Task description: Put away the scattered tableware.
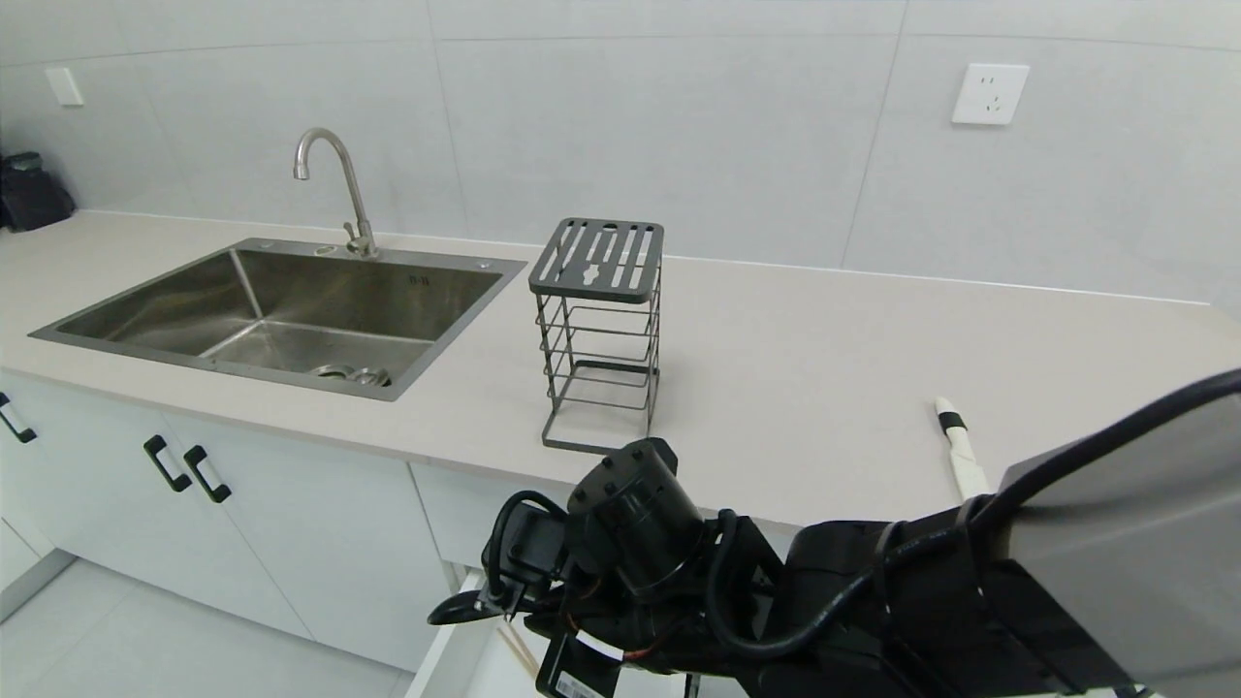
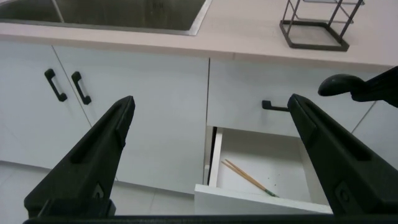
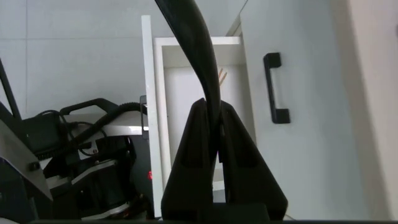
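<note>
There is one black spoon [image 3: 193, 31], one white stick-shaped thing [image 1: 955, 444] with a black band, and two thin chopsticks [image 2: 249, 178]. There is also one wire rack [image 1: 601, 330], one sink [image 1: 281, 310] with one tap [image 1: 334, 184], and one open drawer [image 2: 214, 163].

The right gripper [image 3: 214, 112] has its jaws pinched tight on the spoon's handle. It holds the spoon in the air, higher than the top of the desk [image 1: 824, 349] and above the open drawer. The left gripper [image 2: 211, 102] has its jaws spread wide with nothing between them. It hangs out in front of the cupboards, facing the drawer.

The head view looks down on the desk top. The white thing lies flat there, well apart from the rack and on its right. The rack stands upright near the sink.

The left wrist view looks right into the drawer, which the arm mostly hides in the head view. The two chopsticks lie side by side on the drawer's white bottom, at a slant (one end looks a bit green). Above the drawer is a shut panel with one black handle [image 2: 273, 106]. The cupboard doors beside it have two black handles [image 2: 68, 87].
</note>
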